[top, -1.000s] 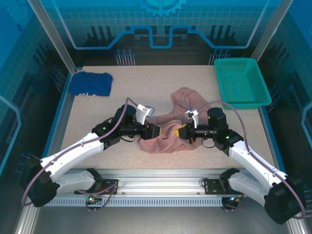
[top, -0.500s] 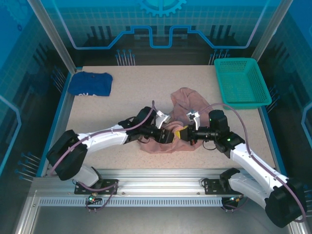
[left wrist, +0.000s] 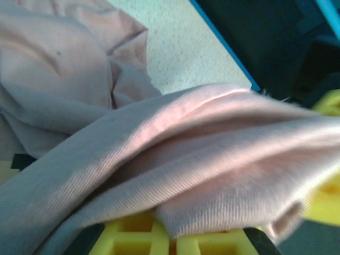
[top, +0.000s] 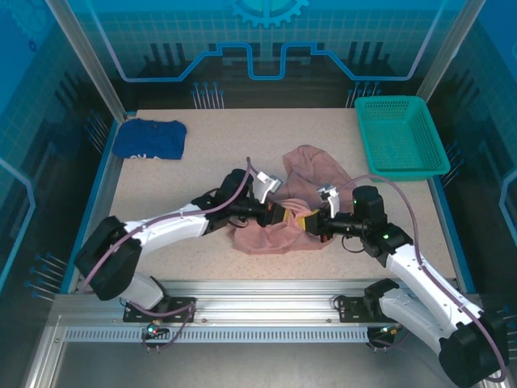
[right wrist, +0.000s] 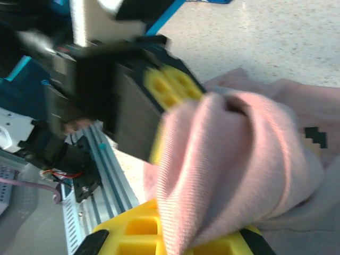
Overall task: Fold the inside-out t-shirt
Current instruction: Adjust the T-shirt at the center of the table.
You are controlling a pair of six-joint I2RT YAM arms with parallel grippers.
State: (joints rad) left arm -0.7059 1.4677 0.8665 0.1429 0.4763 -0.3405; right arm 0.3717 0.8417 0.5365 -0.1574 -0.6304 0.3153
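The inside-out t-shirt [top: 311, 170] lies bunched at the middle of the counter [top: 186, 186]. Both arms reach inward, meeting over it. The left gripper [top: 285, 216] and right gripper [top: 310, 222], nearly touching, are each clamped on a pink fold. White print on the blue garment [top: 149, 138] is too small to read.

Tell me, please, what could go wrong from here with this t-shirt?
1. The left fingers and right fingers pinch the t-shirt almost nose to nose, so they may collide when they move.
2. Both grip bunched folds, so lifting may drag several layers and leave the cloth crumpled.
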